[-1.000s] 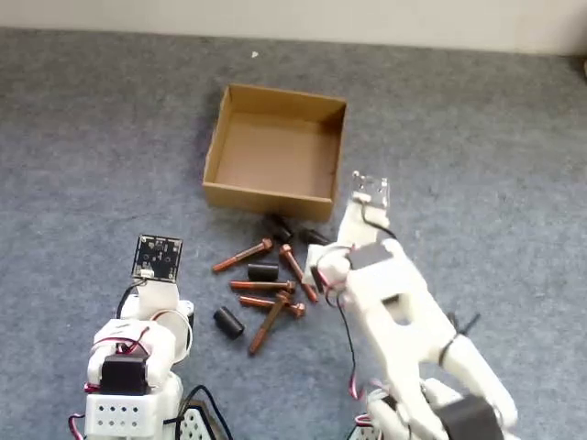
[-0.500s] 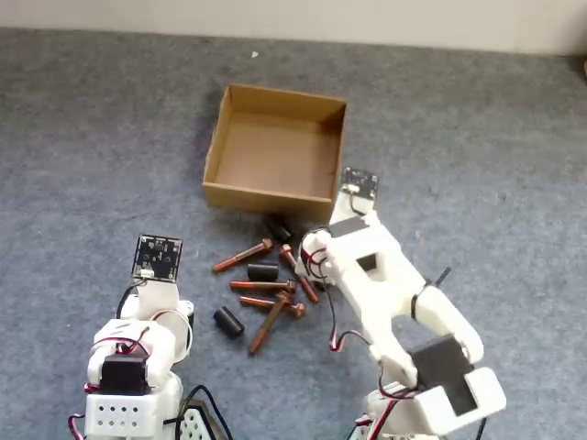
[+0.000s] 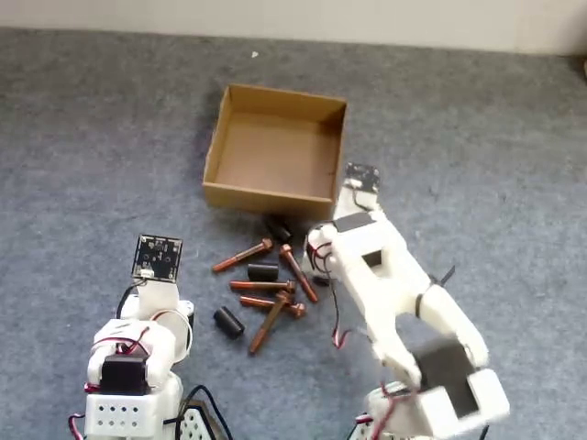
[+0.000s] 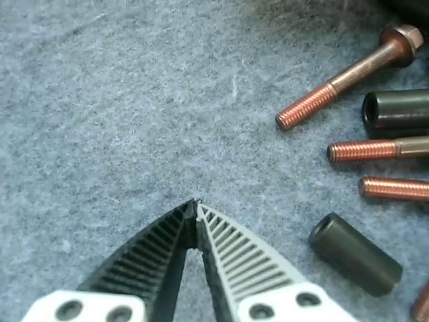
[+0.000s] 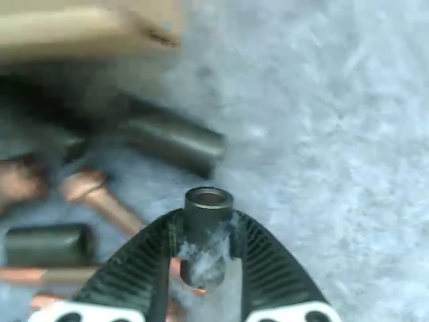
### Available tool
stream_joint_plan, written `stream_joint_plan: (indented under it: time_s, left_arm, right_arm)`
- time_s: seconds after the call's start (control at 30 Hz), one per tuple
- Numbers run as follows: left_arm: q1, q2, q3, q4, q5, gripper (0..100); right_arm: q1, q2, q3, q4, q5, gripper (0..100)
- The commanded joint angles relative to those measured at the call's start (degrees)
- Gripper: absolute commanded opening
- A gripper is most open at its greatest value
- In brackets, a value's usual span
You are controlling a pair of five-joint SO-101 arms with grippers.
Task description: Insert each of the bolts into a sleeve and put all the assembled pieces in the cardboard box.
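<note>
My right gripper [image 5: 206, 219] is shut on a black sleeve [image 5: 207, 213], held upright with its open end up. It hovers over the right edge of the pile, close to the cardboard box [image 3: 275, 151] corner [image 5: 87, 27]. Another sleeve [image 5: 175, 142] lies just beyond it. Several copper bolts [image 3: 269, 302] and black sleeves [image 3: 263, 271] lie scattered in front of the box. My left gripper [image 4: 196, 209] is shut with nothing in it, its tip on the carpet beside a bolt [image 4: 345, 79] and a sleeve [image 4: 355, 253]. In the high view the right arm [image 3: 376, 266] covers its own fingers.
Everything rests on grey carpet [image 3: 110, 137]. The box stands open, with nothing inside. The left arm's base [image 3: 128, 367] sits at the near left edge. Bare carpet lies left of the pile and right of the box.
The right arm has swung left and lowered its wrist over the right side of the pile. The left arm has not moved.
</note>
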Motion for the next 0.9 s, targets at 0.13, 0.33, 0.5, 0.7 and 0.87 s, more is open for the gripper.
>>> stream_joint_plan:
  time_s: [0.13, 0.33, 0.5, 0.7, 0.87]
  left_arm:
    - [0.4, -0.3, -1.5, -0.9, -0.4, 1]
    - [0.4, -0.3, -5.1, -0.6, -0.4, 1]
    - [0.7, -0.1, -11.3, -0.6, -0.5, 1]
    - [0.7, 0.0, -19.3, -0.6, -3.4, 1]
    - [0.7, 7.3, -25.2, -0.5, -5.3, 1]
  right_arm:
    - [2.4, -26.0, 11.1, 1.9, 3.7, 0.5]
    - [8.0, -32.4, 21.1, -7.5, 3.6, 0.5]
    - [11.1, -32.4, 26.2, -15.0, 3.5, 0.5]
    - [13.1, -32.4, 27.5, -17.5, 3.5, 0.5]
    - [13.4, -32.4, 27.5, -17.5, 3.5, 0.5]
